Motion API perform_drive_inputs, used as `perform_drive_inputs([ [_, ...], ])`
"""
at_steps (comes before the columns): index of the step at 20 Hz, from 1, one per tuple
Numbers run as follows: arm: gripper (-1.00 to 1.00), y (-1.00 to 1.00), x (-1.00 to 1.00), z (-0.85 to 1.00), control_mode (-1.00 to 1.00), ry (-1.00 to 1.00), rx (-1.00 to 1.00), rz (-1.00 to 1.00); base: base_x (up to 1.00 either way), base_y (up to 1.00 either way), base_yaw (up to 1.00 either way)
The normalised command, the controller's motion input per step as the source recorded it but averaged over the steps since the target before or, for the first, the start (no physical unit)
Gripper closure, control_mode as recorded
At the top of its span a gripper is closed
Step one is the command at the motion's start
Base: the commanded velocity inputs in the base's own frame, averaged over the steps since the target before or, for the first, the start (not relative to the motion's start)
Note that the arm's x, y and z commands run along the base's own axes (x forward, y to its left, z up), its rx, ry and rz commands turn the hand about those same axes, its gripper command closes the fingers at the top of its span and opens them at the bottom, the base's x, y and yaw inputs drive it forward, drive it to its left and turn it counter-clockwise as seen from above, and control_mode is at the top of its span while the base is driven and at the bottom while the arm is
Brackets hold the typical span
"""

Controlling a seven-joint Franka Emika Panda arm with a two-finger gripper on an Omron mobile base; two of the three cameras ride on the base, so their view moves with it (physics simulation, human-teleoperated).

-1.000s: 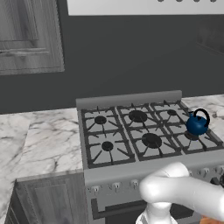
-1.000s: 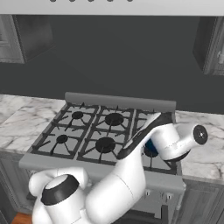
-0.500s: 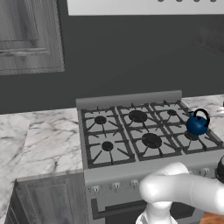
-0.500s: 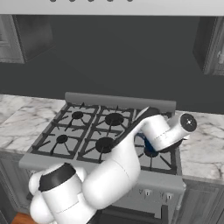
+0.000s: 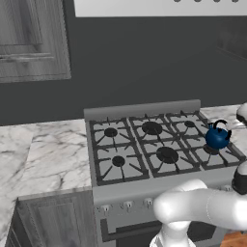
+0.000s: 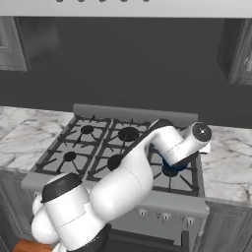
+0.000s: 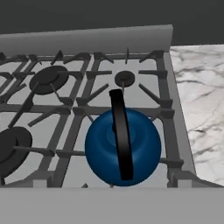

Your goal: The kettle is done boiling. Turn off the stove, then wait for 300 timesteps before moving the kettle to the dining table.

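Hand view, with both base views. The fingers are spread to their widest and nothing is held between them. They are aimed at the kettle (image 7: 123, 146), which lies at lower centre of the hand view. Over the last second the arm (image 6: 133, 172) has been shifted a little, so that the hand is now placed over the kettle. The kettle itself has not been shifted: it rests on the front right burner of the stove (image 5: 144, 144), at right of the left base view. This is read as an approach for the lift. The kettle's black handle (image 7: 121, 131) is arched over a closed top, so its contents cannot be seen. No flame is visible. The marble countertop (image 7: 197, 87) adjoins the stove at right.
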Motion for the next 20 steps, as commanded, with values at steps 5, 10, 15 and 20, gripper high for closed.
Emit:
perform_drive_inputs([
  [5,-1.0,0.0,0.13,-0.02,-1.0,0.01,-0.07,-0.02,0.0,0.0,0.0],
  [10,-1.0,0.02,0.16,-0.05,-1.0,0.01,-0.08,-0.02,0.0,0.0,0.0],
  [15,-1.0,0.01,0.14,-0.06,-1.0,0.0,-0.07,-0.02,0.0,0.0,0.0],
  [20,-1.0,0.0,0.15,-0.04,-1.0,0.01,-0.06,-0.02,0.0,0.0,0.0],
])
